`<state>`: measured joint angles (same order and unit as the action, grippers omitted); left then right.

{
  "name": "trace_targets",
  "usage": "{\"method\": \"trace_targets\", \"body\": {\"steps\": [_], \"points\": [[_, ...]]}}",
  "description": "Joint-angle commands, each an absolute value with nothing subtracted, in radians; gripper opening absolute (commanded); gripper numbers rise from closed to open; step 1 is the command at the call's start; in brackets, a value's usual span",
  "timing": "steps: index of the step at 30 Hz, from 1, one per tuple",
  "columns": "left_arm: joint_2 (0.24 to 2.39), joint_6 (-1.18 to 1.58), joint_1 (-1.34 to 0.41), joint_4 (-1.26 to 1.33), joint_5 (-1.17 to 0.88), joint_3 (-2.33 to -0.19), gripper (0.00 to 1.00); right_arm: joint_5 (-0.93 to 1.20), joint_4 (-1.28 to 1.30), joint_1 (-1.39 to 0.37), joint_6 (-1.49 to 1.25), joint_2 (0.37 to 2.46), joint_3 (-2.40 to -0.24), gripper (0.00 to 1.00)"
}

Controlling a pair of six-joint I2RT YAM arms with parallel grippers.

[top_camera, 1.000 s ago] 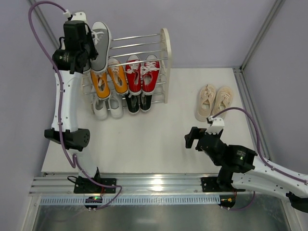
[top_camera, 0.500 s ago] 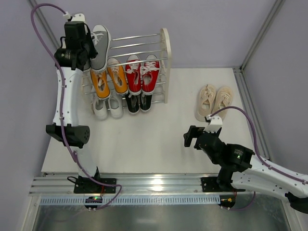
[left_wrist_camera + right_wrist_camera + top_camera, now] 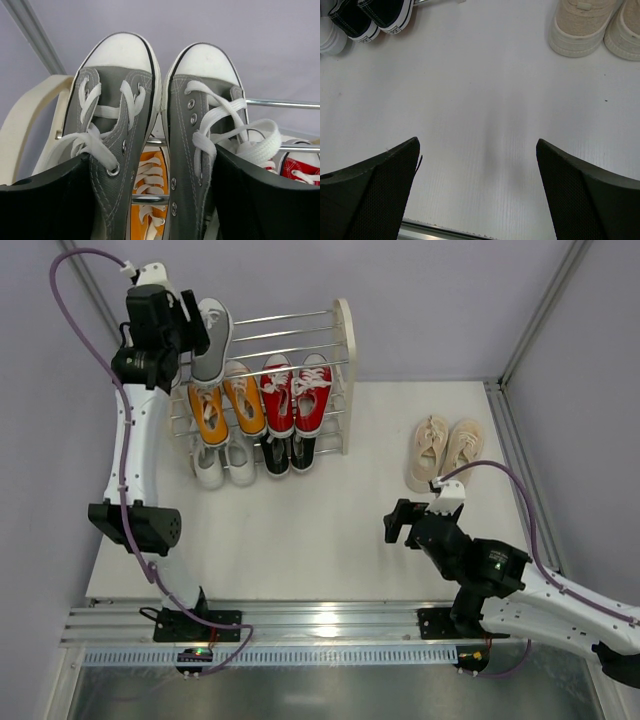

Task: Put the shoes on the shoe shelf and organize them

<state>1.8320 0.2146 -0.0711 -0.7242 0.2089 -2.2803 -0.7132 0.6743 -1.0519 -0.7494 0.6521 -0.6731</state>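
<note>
The shoe shelf (image 3: 345,370) stands at the back left. A grey pair (image 3: 212,340) rests on its top tier at the left end, toes pointing away in the left wrist view (image 3: 200,125). My left gripper (image 3: 180,325) (image 3: 152,165) is open at the heels, one finger on either side of the pair's two inner walls. Orange shoes (image 3: 225,405) and red shoes (image 3: 297,395) fill the middle tier, white (image 3: 223,462) and black (image 3: 290,452) the bottom. A beige pair (image 3: 445,450) (image 3: 585,25) lies on the table at the right. My right gripper (image 3: 400,525) (image 3: 477,150) hovers open over bare table.
A silver rod (image 3: 280,104) of the top tier runs to the right of the grey pair. The black shoes' heels (image 3: 370,17) show at the top left of the right wrist view. Metal frame posts stand at both back corners.
My left gripper has opened and let go of the grey pair, and the left arm has shifted slightly back and to the left. The right arm has barely moved.
</note>
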Motion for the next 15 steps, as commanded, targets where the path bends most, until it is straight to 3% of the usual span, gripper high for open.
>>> {"method": "trace_targets", "body": {"steps": [1,10,15], "points": [[1.738,0.213,-0.060,-0.581,0.196,-2.276,0.78,-0.739,0.650,-1.045,-0.732,0.627,-0.675,0.97],[1.531,0.316,-0.069,-0.491,0.114,-2.201,0.99,-0.798,0.677,-0.931,-0.640,0.561,-0.707,0.97],[1.409,0.319,-0.207,-0.517,0.069,-2.091,1.00,-0.352,0.571,-0.548,-0.493,0.699,-0.706,0.97]]}}
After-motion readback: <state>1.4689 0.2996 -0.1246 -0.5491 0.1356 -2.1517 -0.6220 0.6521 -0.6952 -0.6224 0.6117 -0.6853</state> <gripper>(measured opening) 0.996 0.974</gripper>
